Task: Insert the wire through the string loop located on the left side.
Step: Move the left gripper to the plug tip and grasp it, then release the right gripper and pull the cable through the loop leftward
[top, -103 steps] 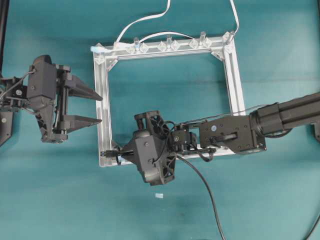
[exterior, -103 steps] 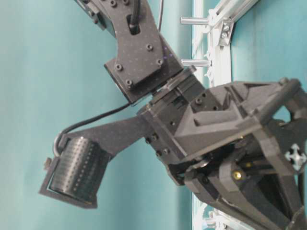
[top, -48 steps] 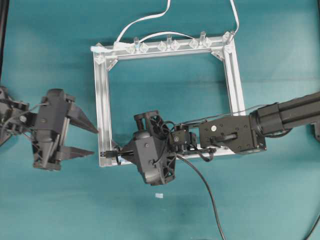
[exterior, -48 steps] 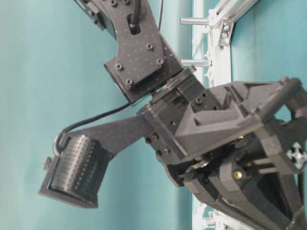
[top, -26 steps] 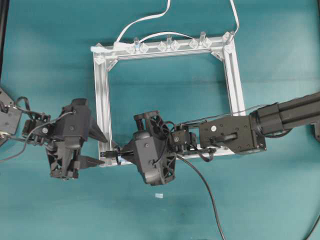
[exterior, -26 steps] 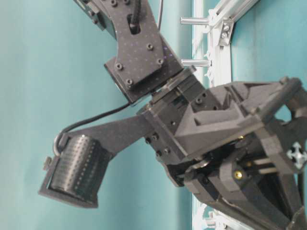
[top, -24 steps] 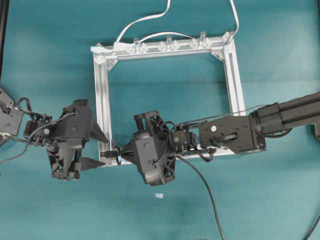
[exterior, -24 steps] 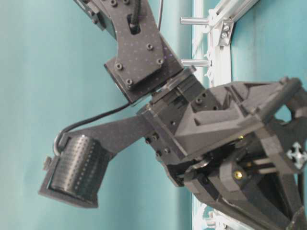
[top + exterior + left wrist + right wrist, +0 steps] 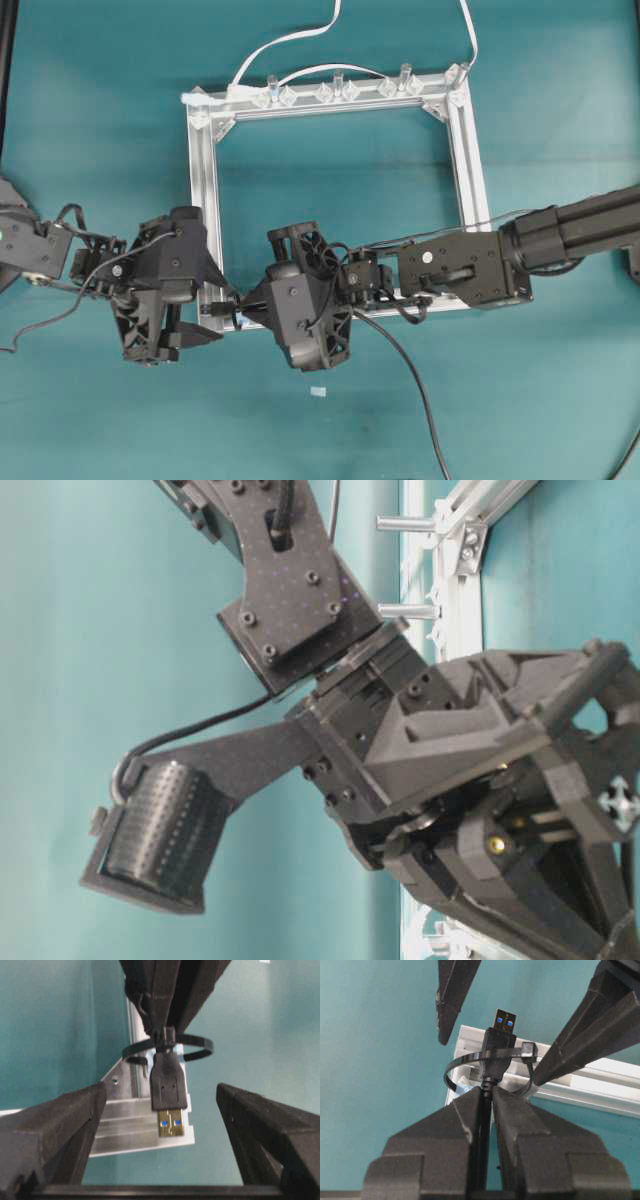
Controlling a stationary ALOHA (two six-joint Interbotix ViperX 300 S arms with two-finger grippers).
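The right gripper [image 9: 486, 1097] is clamped on the wire [image 9: 490, 1077] just behind its plug, and it has not moved over the last couple of seconds. The black USB plug [image 9: 169, 1092] pokes forward through the string loop [image 9: 197, 1050], a thin black tie-like band ringing the cable at the base of the plug, with a pale blue bit just under it in the right wrist view. The loop sits at the lower-left corner of the silver aluminium frame [image 9: 205, 215], and the plug's gold-and-blue tip hangs past the frame's edge. What has changed is on the other side: the left gripper [image 9: 205, 305] has swung in from well out on the left of the overhead view, dropping toward that same corner, and its jaws have spread wide. Now its two fingers [image 9: 55, 1125] stand apart on either side of the plug tip, touching nothing, with the plug centred in the gap. I judge the threading itself to be done or nearly so, and the left gripper to be lined up to take the plug from the far side so the wire can be drawn on through. The white cable [image 9: 290, 40] along the top rail plays no part.
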